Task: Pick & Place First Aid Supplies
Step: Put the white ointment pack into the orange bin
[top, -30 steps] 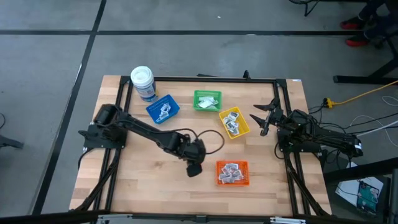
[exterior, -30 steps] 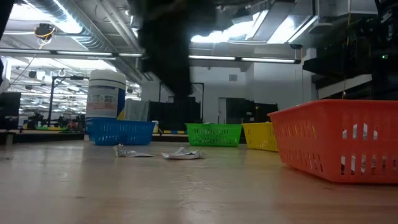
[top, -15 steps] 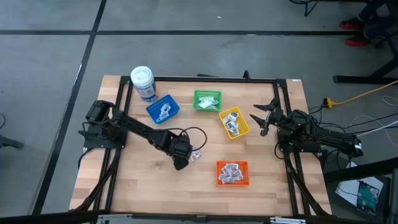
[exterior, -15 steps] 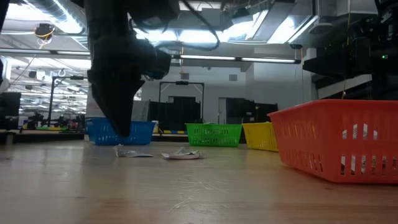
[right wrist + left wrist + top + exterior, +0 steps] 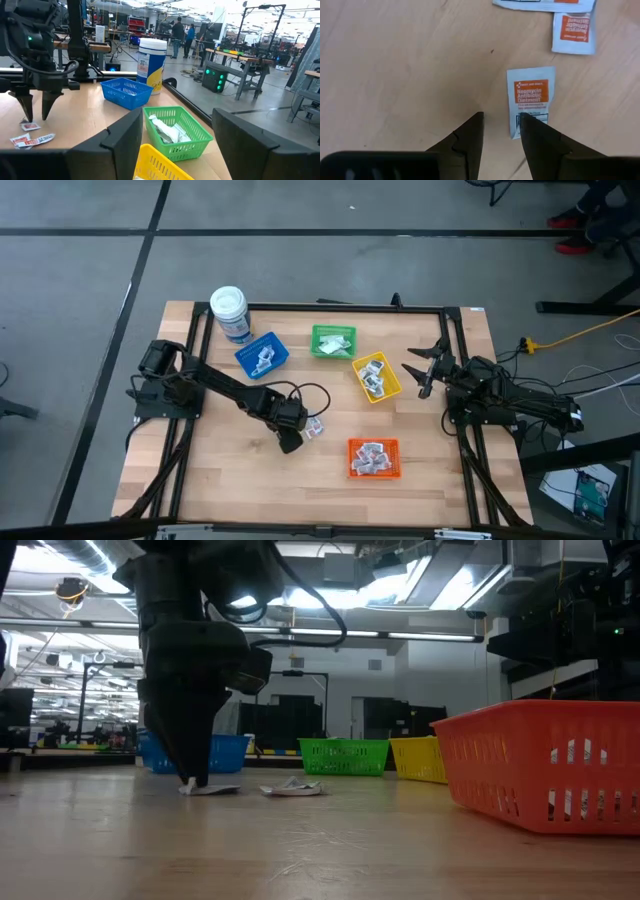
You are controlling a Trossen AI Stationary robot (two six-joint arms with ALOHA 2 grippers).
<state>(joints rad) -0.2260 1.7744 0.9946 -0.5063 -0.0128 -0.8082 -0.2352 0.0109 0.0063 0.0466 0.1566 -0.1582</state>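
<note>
Three small white first aid packets (image 5: 315,426) lie flat on the wooden table (image 5: 220,480) near its middle. In the left wrist view the nearest packet (image 5: 531,97) has an orange label; two more lie beyond it (image 5: 572,32). My left gripper (image 5: 501,120) points down, open, its tips at the table top (image 5: 195,780). One finger (image 5: 530,131) overlaps the near edge of the orange-labelled packet; the other stands over bare wood. My right gripper (image 5: 420,370) waits open and level at the table's right side. My left gripper comes from above, pointing down. One fingertip (image 5: 524,119) stands over the near edge (image 5: 516,131) of the orange-labelled packet, which lies flat on the table. Whether that fingertip touches the packet, I cannot tell. The packet's left edge lies between the two fingers.
A blue bin (image 5: 262,356), a green bin (image 5: 333,341), a yellow bin (image 5: 376,377) and an orange bin (image 5: 374,458) hold packets. A white-lidded jar (image 5: 230,312) stands at the far left. Bare wood lies along the near edge.
My left gripper has gone from beside the orange bin toward the table's left edge and down, until its fingertips stand at the table top beside the loose packets. The packets have kept their places.
</note>
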